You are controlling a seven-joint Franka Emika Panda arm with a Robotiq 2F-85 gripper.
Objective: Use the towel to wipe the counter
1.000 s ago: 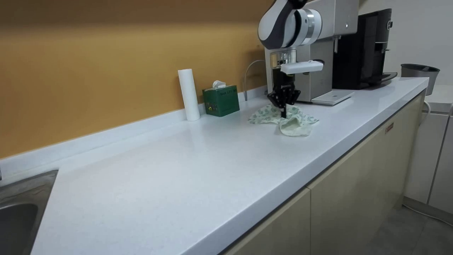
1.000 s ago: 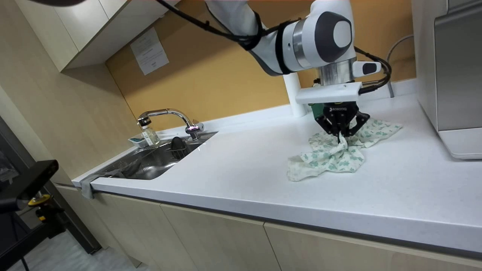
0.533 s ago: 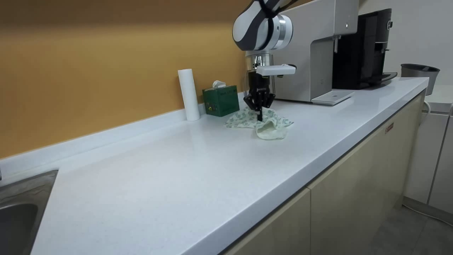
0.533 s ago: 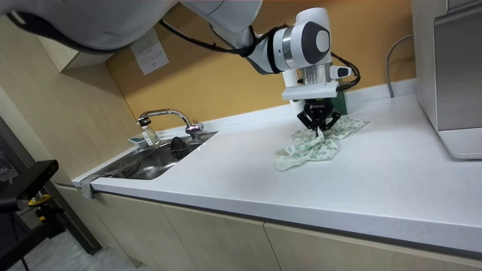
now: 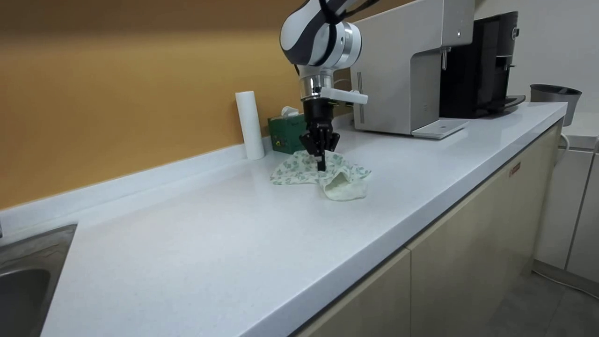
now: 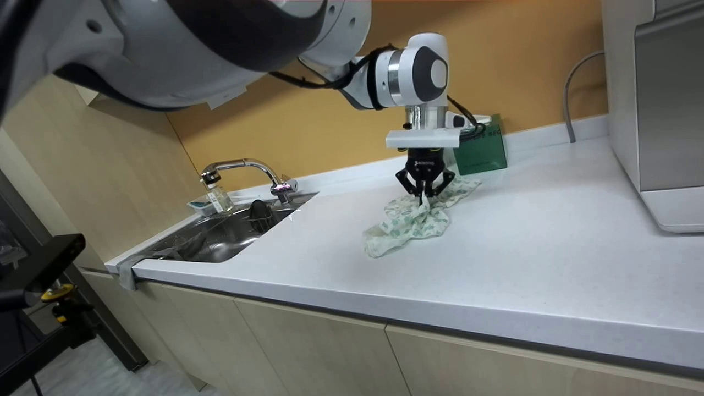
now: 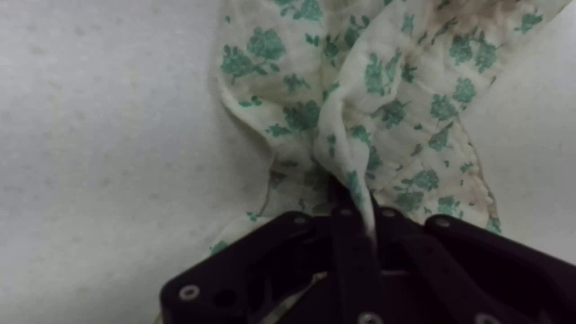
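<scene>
White counter (image 5: 201,234) spreads wide; on it, in front of the green tissue box (image 5: 284,135), lies the towel (image 5: 295,172), and I have one fold pinched in my gripper (image 6: 423,198); beside the box stands a white roll (image 5: 250,125); beyond it, a grey machine (image 5: 393,70).

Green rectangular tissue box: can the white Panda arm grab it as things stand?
No: the black Robotiq gripper is shut on the white, green-flowered cloth towel. With that released, the tissue box looks reachable: it stands close by, nothing upright visible between.
</scene>
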